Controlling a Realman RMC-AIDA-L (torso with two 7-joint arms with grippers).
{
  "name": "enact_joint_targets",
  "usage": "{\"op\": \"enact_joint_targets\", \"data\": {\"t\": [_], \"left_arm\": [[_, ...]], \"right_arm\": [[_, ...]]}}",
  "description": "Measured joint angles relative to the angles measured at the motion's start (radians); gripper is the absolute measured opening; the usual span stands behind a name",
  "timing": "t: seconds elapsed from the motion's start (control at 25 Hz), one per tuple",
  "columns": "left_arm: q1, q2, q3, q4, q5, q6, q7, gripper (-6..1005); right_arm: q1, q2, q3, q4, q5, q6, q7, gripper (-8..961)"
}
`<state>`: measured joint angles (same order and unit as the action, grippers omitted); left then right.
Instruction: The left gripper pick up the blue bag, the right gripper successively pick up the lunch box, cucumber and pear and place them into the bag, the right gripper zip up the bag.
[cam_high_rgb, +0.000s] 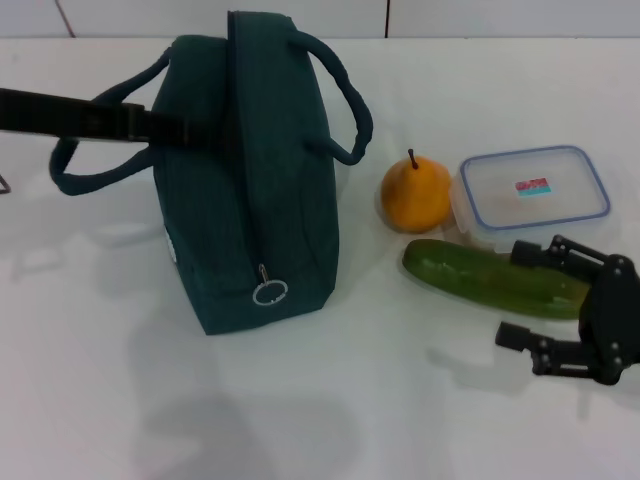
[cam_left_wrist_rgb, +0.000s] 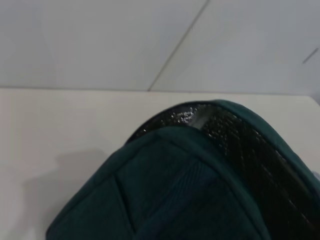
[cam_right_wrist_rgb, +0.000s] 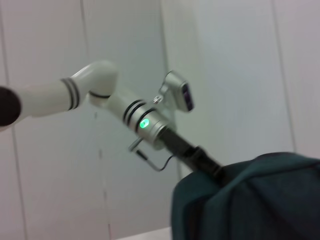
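The blue bag (cam_high_rgb: 250, 180) stands on end on the white table, zip ring (cam_high_rgb: 270, 292) low at its front, one handle out to each side. My left gripper (cam_high_rgb: 170, 128) reaches in from the left and is closing on the bag's upper edge. The left wrist view shows the bag's open lip and foil lining (cam_left_wrist_rgb: 235, 140). The right wrist view shows the left arm meeting the bag (cam_right_wrist_rgb: 250, 200). My right gripper (cam_high_rgb: 510, 295) is open, raised at the right, by the near side of the cucumber (cam_high_rgb: 470, 270). The pear (cam_high_rgb: 415, 195) and lunch box (cam_high_rgb: 530, 190) lie just behind the cucumber.
The white table (cam_high_rgb: 380, 400) runs to a pale wall behind. The bag's right handle (cam_high_rgb: 350, 100) arches out toward the pear. A dark thing (cam_high_rgb: 4, 185) shows at the left edge.
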<state>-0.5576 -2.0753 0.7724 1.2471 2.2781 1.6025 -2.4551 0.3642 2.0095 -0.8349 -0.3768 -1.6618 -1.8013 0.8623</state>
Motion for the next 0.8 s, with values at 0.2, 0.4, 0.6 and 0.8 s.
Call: {"op": "enact_joint_targets", "data": {"t": [0.2,0.4,0.6,0.8], "left_arm": [[0.001,-0.004,0.034,-0.003,-0.002,0.001,-0.009,689],[0.003,-0.006,0.04,0.0,-0.008,0.004,-0.019,523],[0.019,-0.007,0.055,0.006,-0.019,0.018,-0.045,286],[0.061,-0.009,0.09,0.058,-0.056,0.034,-0.078,100]], "right_arm": [[-0.003,0.0,0.055,0.002,0.006,0.013,0.047,874],[-0.004,0.0,0.149,0.018,0.006,0.044,0.107,873],[-0.011,0.0,0.246,0.034,0.006,0.076,0.145,872],[-0.017,-0.003,0.343,0.056,0.005,0.185,0.221,871]]}}
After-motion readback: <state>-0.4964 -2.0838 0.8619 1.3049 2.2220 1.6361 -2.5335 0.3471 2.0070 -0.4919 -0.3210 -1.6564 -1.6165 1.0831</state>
